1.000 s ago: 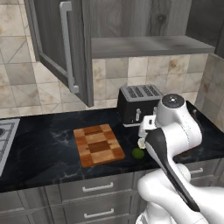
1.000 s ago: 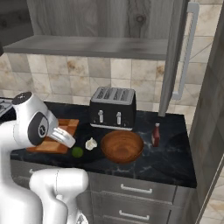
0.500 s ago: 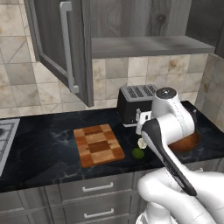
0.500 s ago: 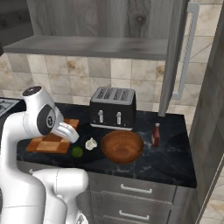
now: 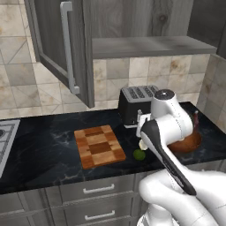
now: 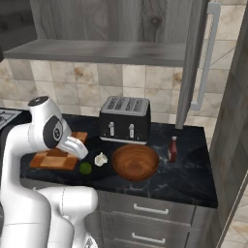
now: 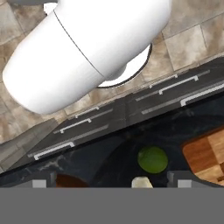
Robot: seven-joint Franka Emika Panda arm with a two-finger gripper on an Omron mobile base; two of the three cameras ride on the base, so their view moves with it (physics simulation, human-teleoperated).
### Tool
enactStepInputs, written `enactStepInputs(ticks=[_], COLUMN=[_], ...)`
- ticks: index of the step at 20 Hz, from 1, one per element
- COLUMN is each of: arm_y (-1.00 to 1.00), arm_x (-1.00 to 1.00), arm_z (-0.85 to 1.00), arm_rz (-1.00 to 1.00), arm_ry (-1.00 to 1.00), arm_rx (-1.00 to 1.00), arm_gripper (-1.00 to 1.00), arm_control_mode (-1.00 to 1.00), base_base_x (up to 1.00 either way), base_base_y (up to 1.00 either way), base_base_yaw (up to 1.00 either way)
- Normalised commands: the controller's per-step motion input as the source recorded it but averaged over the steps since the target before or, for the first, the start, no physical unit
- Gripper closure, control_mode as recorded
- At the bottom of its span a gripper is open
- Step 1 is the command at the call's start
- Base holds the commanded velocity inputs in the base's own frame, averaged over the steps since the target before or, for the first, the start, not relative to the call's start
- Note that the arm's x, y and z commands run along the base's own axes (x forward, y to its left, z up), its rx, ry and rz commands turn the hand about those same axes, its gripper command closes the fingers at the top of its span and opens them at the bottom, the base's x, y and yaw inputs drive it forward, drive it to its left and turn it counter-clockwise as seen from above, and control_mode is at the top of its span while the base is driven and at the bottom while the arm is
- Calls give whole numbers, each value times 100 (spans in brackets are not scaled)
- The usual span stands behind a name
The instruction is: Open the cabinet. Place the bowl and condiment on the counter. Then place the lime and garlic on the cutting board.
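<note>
I saw the cabinet (image 5: 66,53) standing open above the bench (image 5: 48,150), its shelf bare. The bowl (image 6: 135,162) sat near the front edge of the bench, just in front of the toaster (image 6: 124,119), with the condiment bottle (image 6: 173,149) just beside it toward the right end. The lime (image 7: 152,159) lay on the bench near the front edge, off the cutting board (image 5: 99,145), with the garlic (image 6: 100,159) close by it on the bowl's side. The fingers (image 7: 38,183) stood wide apart over the lime and garlic, holding nothing.
</note>
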Motion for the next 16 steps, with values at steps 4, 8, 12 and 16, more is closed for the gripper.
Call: enactStepInputs(ticks=[4, 8, 12, 16], arm_y=[-3, -5, -2, 0], arm_x=[0, 0, 0, 0], arm_z=[-6, -1, -3, -5], arm_rz=[0, 0, 0, -1], arm_ry=[0, 0, 0, 0], arm_rx=[0, 1, 0, 0], arm_gripper=[-100, -100, -100, -100], arm_control_mode=[-100, -100, -100, -100], base_base_x=[0, 0, 0, 0], base_base_y=[0, 0, 0, 0], base_base_yaw=[0, 0, 0, 0])
